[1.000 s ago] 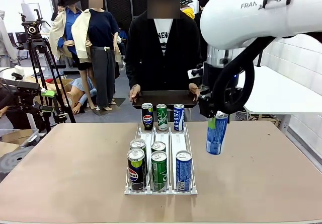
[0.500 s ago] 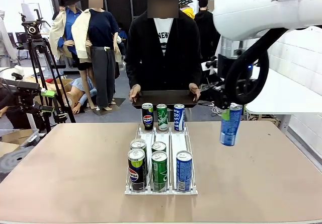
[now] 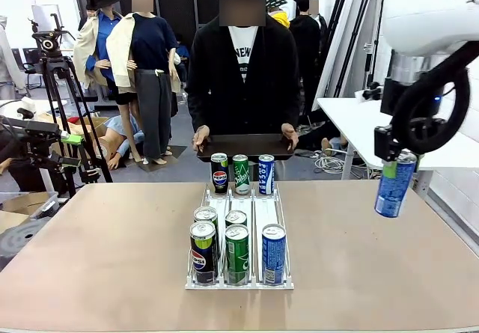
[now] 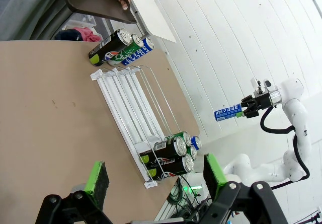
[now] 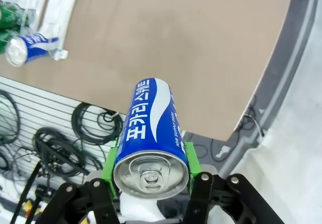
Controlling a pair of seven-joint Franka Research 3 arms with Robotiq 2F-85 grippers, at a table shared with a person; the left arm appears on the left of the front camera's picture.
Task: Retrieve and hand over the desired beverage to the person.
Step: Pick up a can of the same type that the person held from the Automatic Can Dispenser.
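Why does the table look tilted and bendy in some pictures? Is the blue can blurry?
Left wrist view: the table tilts because that camera is rolled, and its wide lens fans the wall lines. Right wrist view: the blue can in the right hand looks huge but sharp. Front view: straight lines, can crisp.

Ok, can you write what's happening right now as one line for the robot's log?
right gripper: shut on blue can, up in the air | left gripper: open, empty | person: holding tray

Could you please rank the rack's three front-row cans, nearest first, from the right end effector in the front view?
1. Blue can, right lane, nearest the right end effector.
2. Green can, middle lane.
3. Pepsi can, left lane.
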